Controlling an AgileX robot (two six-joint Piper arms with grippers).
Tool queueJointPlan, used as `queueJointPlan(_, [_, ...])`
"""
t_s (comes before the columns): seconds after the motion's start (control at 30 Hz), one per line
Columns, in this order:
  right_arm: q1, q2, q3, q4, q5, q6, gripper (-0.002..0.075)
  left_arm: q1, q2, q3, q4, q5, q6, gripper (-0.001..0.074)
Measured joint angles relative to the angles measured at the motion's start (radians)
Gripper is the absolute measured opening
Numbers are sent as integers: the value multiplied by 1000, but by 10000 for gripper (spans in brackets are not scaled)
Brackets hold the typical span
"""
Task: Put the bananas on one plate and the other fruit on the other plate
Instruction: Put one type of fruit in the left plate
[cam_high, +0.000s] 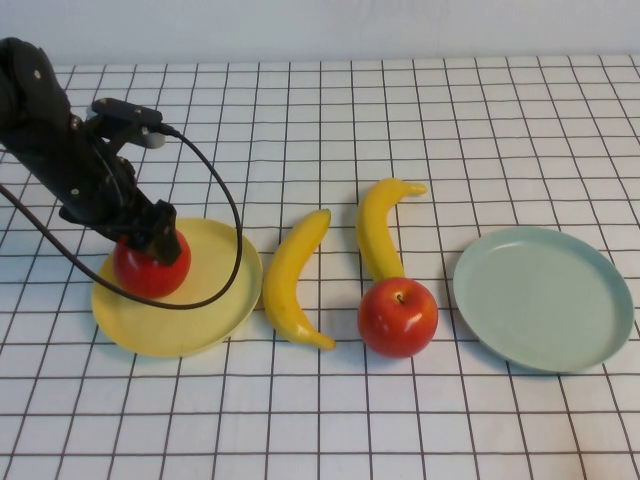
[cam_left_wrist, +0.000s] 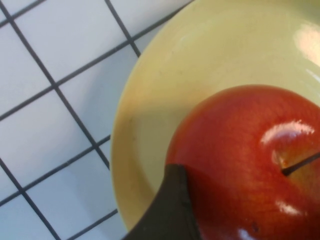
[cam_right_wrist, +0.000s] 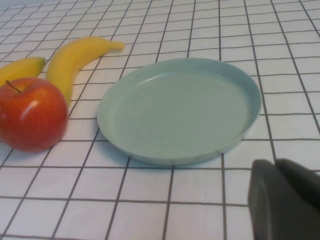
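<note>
My left gripper is shut on a red apple that rests on the pale yellow plate. The left wrist view shows one dark finger against that apple over the yellow plate. Two bananas lie on the table at the middle. The second red apple stands at the near end of the right banana. The pale blue-green plate is empty at the right. My right gripper is shut, out of the high view, near the blue-green plate.
A black cable loops from the left arm over the yellow plate. The right wrist view also shows the second apple and both bananas. The table has a white cloth with a black grid.
</note>
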Motion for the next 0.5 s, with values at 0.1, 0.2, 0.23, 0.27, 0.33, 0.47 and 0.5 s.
queueJointPlan(0.1, [0, 0, 0, 0, 0, 0, -17, 1, 0, -4, -2, 0, -1, 589])
queueJointPlan(0.2, [0, 0, 0, 0, 0, 0, -17, 2, 2, -5, -5, 4, -3, 589])
queueJointPlan(0.23, [0, 0, 0, 0, 0, 0, -17, 2, 2, -5, -5, 4, -3, 589])
queueJointPlan(0.27, [0, 0, 0, 0, 0, 0, -17, 2, 2, -5, -5, 4, -3, 589])
queueJointPlan(0.33, [0, 0, 0, 0, 0, 0, -17, 2, 2, -5, -5, 8, -3, 589])
queueJointPlan(0.47, [0, 0, 0, 0, 0, 0, -17, 2, 2, -5, -5, 9, -3, 591])
queueJointPlan(0.5, [0, 0, 0, 0, 0, 0, -17, 2, 2, -5, -5, 9, -3, 600])
